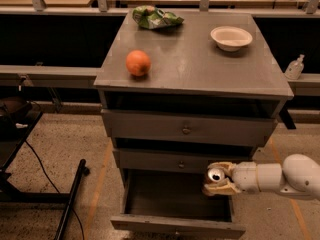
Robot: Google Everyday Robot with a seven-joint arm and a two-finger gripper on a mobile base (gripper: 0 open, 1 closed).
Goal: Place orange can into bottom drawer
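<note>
Speckled floor [75,134] left of and beneath the gripper [216,180], itself low at the front right of the grey cabinet [190,64]. Grey ledge [45,74] well up-left; black cable [35,156] far left. Dim, warm light.

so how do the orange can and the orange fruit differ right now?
Place: the orange fruit rests free on the cabinet top; the orange can is held by the gripper, jaws shut on it, above the right side of the open bottom drawer.
Shape and pose: orange fruit round; orange can cylindrical, tipped with its silver top facing the camera.
</note>
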